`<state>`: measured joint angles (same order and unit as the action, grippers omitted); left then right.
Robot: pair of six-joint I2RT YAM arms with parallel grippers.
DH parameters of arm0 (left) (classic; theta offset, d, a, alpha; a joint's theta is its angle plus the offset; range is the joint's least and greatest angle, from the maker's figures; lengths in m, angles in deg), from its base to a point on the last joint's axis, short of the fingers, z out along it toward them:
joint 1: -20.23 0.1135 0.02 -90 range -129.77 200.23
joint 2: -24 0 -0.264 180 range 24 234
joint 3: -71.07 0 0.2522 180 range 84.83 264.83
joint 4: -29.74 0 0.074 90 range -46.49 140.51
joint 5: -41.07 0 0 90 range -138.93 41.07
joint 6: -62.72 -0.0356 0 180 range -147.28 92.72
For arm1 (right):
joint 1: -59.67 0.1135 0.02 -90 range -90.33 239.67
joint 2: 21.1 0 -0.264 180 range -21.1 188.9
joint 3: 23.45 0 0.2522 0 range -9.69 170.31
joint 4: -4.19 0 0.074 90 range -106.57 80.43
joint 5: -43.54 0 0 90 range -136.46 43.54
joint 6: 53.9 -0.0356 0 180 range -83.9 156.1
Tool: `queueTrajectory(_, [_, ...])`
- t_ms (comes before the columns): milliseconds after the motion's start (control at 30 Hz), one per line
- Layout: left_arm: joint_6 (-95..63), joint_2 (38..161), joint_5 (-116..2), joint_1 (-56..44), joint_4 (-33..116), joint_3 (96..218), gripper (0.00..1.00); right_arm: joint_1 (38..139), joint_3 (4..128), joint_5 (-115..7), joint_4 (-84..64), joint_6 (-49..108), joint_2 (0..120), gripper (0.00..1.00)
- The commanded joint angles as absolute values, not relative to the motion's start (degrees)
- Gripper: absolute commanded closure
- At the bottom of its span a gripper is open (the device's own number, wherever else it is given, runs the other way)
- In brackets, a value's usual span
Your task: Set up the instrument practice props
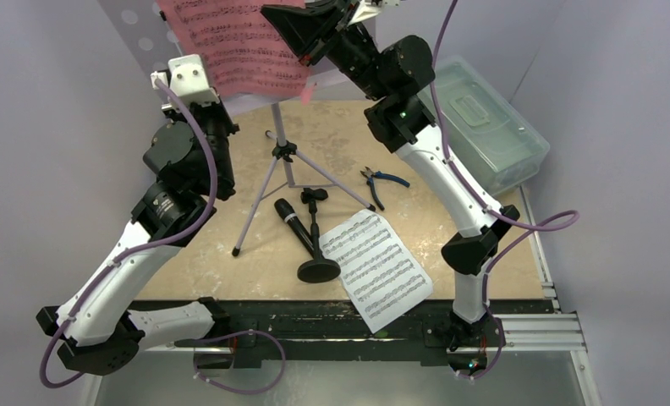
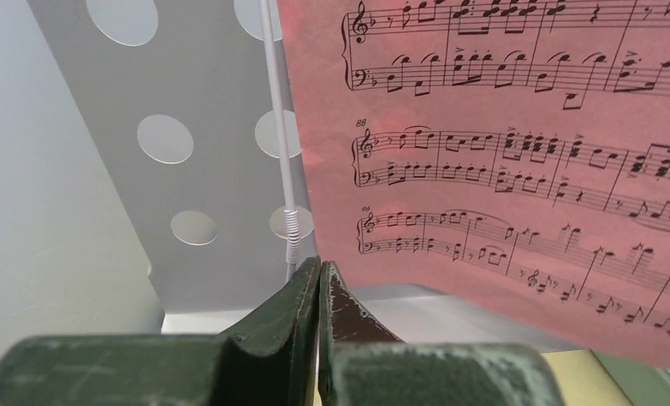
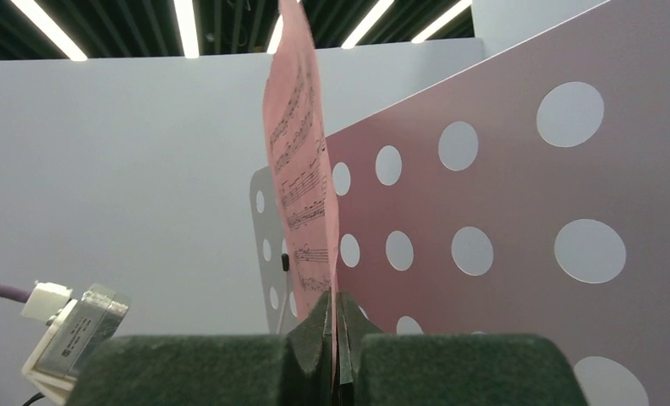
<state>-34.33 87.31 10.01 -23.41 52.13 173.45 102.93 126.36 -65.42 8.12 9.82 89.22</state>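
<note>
The lavender music stand [image 1: 282,156] rises on its tripod at the table's back, its hole-punched tray [image 2: 205,169] facing me. A pink music sheet [image 1: 234,46] stands against the tray. My right gripper [image 3: 336,298] is shut on that sheet's edge [image 3: 302,169], beside the tray [image 3: 518,194]. My left gripper [image 2: 321,269] is shut at the tray's lower lip, left of the pink sheet [image 2: 501,152], with nothing between its fingers. The tray's white wire page holder [image 2: 279,127] ends just behind the left finger. On the table lie the white music sheet [image 1: 374,266] and the black microphone [image 1: 293,224], beside the short round-based mic stand [image 1: 317,269].
Blue-handled pliers [image 1: 381,182] lie right of the tripod legs. A clear lidded plastic box [image 1: 484,123] sits at the back right corner. Grey walls close in on the left and behind the stand.
</note>
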Motion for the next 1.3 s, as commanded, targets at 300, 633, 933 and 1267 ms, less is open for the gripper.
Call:
queueTrajectory(300, [-41.9,81.13,4.01,-23.36,35.54,165.3,1.0,103.95,120.74,-54.7,12.47,12.29,84.92,1.0])
queueTrajectory(633, [-39.41,81.94,2.16,-23.37,38.5,166.88,0.97,104.11,122.09,-56.08,12.23,12.53,85.48,1.0])
queueTrajectory(933, [-30.22,86.79,10.01,-23.41,54.45,177.35,0.43,104.22,120.73,-57.87,13.58,12.66,84.07,1.0])
queueTrajectory(1267, [-27.83,90.35,17.67,-23.37,62.0,183.27,0.42,104.18,123.94,-57.8,9.74,14.9,85.11,1.0])
